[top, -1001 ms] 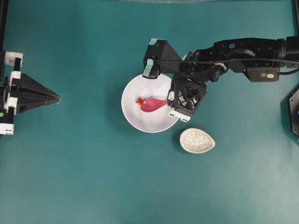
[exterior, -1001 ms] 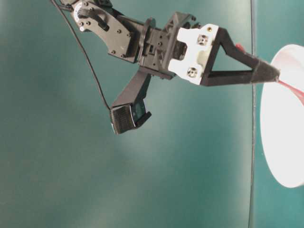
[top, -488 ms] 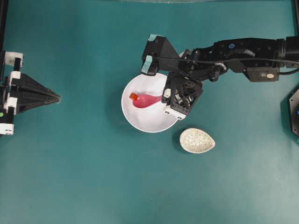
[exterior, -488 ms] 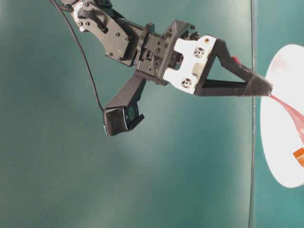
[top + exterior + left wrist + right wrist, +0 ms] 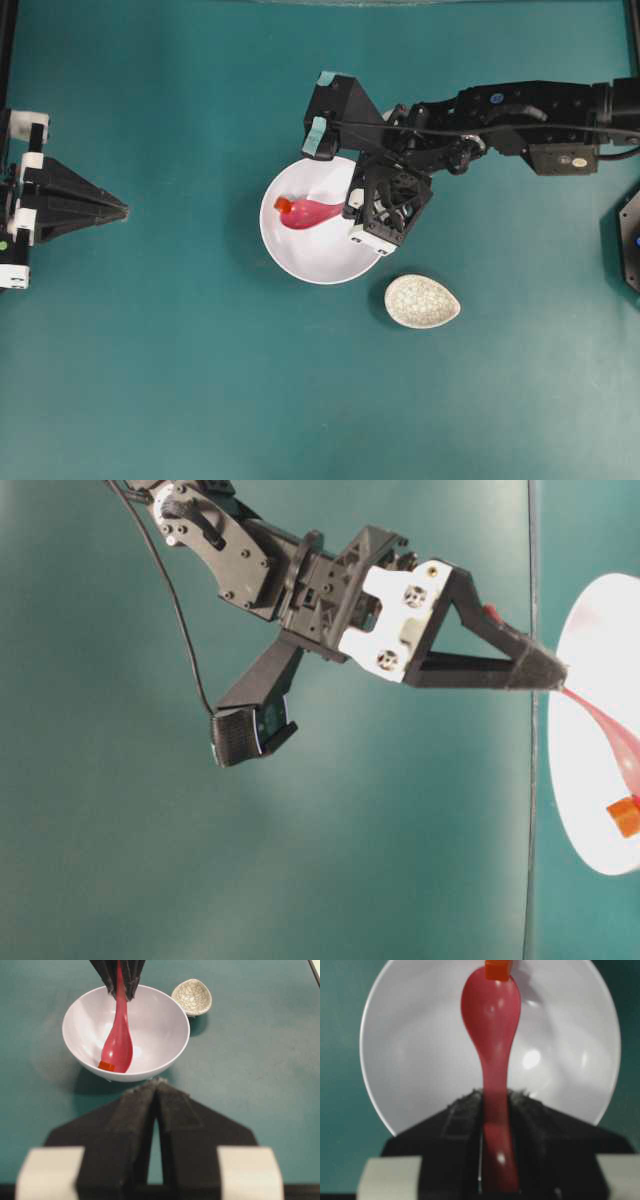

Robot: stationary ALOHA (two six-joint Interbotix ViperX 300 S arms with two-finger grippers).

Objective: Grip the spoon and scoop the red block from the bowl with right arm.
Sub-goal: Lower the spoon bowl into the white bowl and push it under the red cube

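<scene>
Pink spoon (image 5: 491, 1025) clamped by handle between jaws of right gripper (image 5: 352, 207), scoop lowered inside white bowl (image 5: 300, 255). Red block (image 5: 497, 969) seen at scoop's tip, touching it, against bowl's inner wall on side away from gripper; block not carried in scoop. Right arm (image 5: 500, 115) stretched in from right of overhead view, wrist tilted down over bowl's rim. Left gripper (image 5: 115, 209) parked well apart at left edge, jaws pressed together, nothing held. Speckled beige dish (image 5: 422, 301) placed just beside bowl on teal table (image 5: 200, 380).
</scene>
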